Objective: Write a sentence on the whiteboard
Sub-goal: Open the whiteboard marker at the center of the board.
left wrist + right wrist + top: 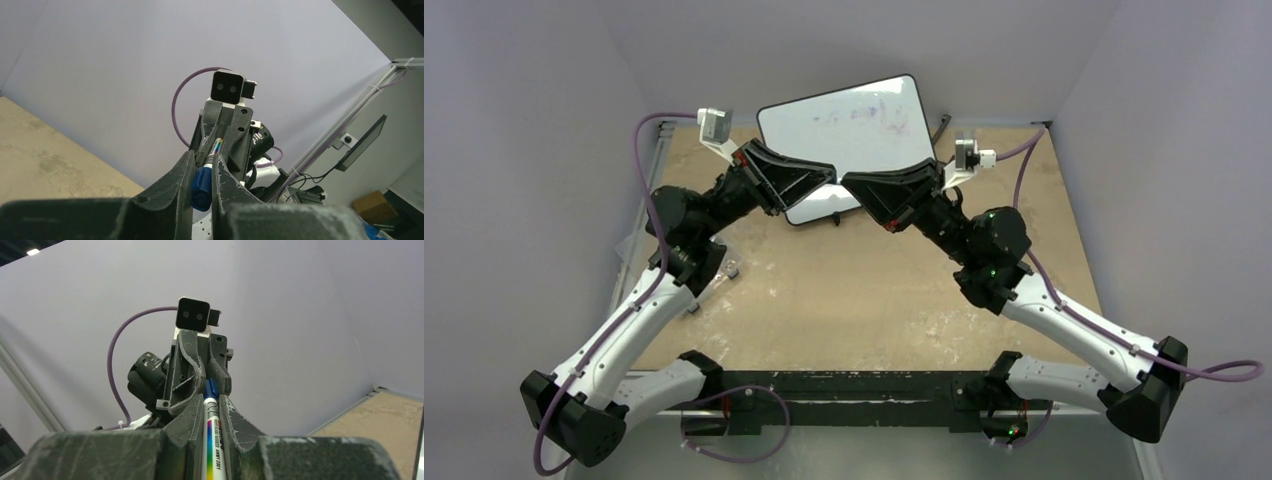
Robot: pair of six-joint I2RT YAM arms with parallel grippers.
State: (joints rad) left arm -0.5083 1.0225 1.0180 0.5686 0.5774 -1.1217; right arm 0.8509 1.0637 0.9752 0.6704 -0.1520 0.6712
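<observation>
Across the tan table [874, 300], the whiteboard [854, 150] sits skewed at the middle of the far edge, carrying only faint smudges [864, 115] and no sentence yet. Just at its near side the left gripper [826, 176] and right gripper [856, 184] meet tip to tip, the right clamped narrow around a whiteboard marker [212, 450] and the left pinched on its blue cap [201, 189]. The opposed grips suggest the arms are set to pull the cap off so writing can begin.

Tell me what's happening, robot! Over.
Left gripper shut on the blue cap. Right gripper shut on the marker. Whiteboard shows faint smudges, no sentence yet. Jaws meet over its near edge.
</observation>
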